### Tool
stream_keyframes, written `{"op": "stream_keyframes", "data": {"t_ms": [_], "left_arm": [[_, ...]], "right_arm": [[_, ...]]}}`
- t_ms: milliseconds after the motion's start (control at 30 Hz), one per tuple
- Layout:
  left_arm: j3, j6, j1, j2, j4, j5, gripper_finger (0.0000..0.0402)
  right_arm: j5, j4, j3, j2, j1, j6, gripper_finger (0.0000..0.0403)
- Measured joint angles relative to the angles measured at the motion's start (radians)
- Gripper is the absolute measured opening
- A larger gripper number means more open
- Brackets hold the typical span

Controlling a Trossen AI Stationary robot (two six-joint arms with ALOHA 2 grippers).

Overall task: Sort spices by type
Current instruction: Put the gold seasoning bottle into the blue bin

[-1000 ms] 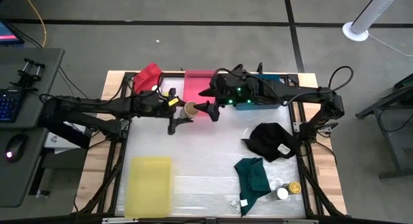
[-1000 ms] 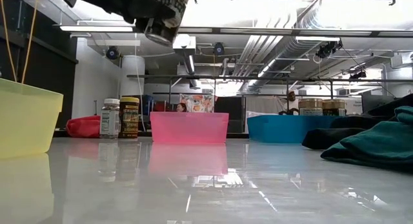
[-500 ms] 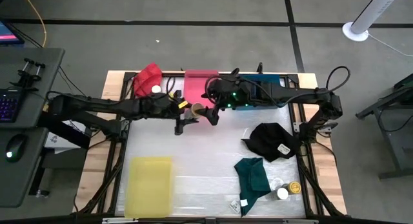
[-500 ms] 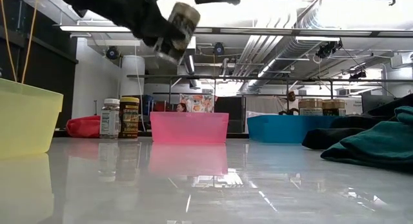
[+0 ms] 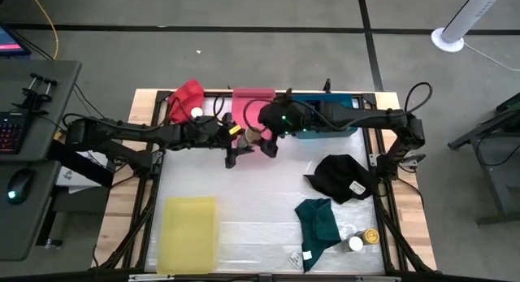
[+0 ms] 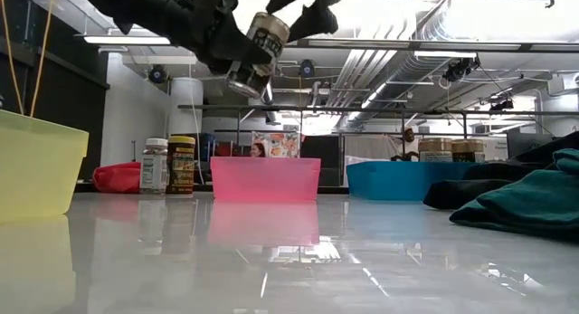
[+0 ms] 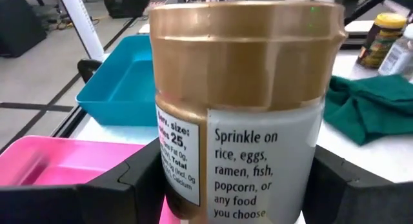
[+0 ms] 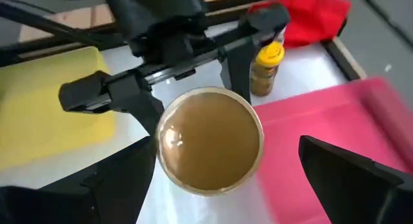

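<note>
Tan-lidded spice jar [image 5: 253, 136] up in the air, clamped between the dark fingers of the left gripper [image 5: 240, 141], right at the near edge of the pink tray [image 5: 248, 108]. From table height the jar [image 6: 256, 53] hangs tilted, well above the tabletop, lid end pointing up toward the other arm. The left wrist camera fills up with it: gold-brown lid, white label, fingers pressed on both sides of the body (a firm pinch, no gap to see).

And the right gripper [image 5: 269, 141] is right there, facing the lid. Its wrist view shows the round brown lid [image 8: 208, 137] between its two fingers, which stand wide apart with clear space only on the right, touching nothing.

Elsewhere: a yellow-lidded jar [image 8: 265, 69] stands on the table beside the red cloth [image 8: 305, 20], with a white-lidded jar [image 6: 155, 166] next to it in the low view. The blue tray [image 5: 325, 118] sits beside the pink one, the yellow tray [image 5: 189, 233] at the near left. Near right, more jars [image 5: 361, 239] cluster by the teal cloth [image 5: 318, 223], with the black cloth [image 5: 342, 177] just behind.
</note>
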Motion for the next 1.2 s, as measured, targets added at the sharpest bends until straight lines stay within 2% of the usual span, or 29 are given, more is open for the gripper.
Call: {"op": "stream_keyframes", "data": {"t_ms": [133, 267, 533, 633, 800, 967, 1000, 1067, 1133, 1200], "left_arm": [[0.0, -0.002, 0.002, 0.01, 0.024, -0.014, 0.0235], [0.0, 0.017, 0.003, 0.02, 0.086, -0.015, 0.0235], [0.0, 0.029, 0.004, 0.071, 0.144, 0.003, 0.0235], [0.0, 0.025, 0.004, 0.075, 0.165, 0.006, 0.0235], [0.001, 0.017, 0.004, 0.076, 0.174, 0.008, 0.0235], [0.005, -0.019, 0.008, 0.063, 0.166, 0.01, 0.0235], [0.007, -0.027, 0.013, 0.053, 0.138, 0.017, 0.0245], [0.028, -0.05, 0.026, 0.02, 0.028, 0.014, 0.0294], [0.054, -0.047, 0.046, -0.018, -0.166, -0.006, 0.0351], [0.083, -0.009, 0.064, -0.05, -0.337, -0.012, 0.0382]], "right_arm": [[-0.016, -0.012, 0.0, 0.005, -0.006, -0.05, 0.0371], [-0.12, -0.002, 0.0, 0.024, -0.013, -0.071, 0.0371], [-0.086, 0.007, 0.0, 0.039, -0.014, -0.119, 0.0369], [-0.109, 0.0, 0.0, 0.039, -0.014, -0.118, 0.035], [-0.095, 0.002, 0.001, 0.048, -0.015, -0.122, 0.0271], [-0.103, 0.002, 0.001, 0.039, -0.016, -0.119, 0.0271], [-0.102, 0.0, 0.001, 0.034, -0.019, -0.112, 0.0271], [-0.096, -0.009, 0.001, 0.029, -0.032, -0.108, 0.0271], [-0.08, -0.099, 0.0, 0.014, -0.052, -0.103, 0.0271], [-0.064, -0.158, -0.001, 0.003, -0.075, -0.096, 0.0271]]}}
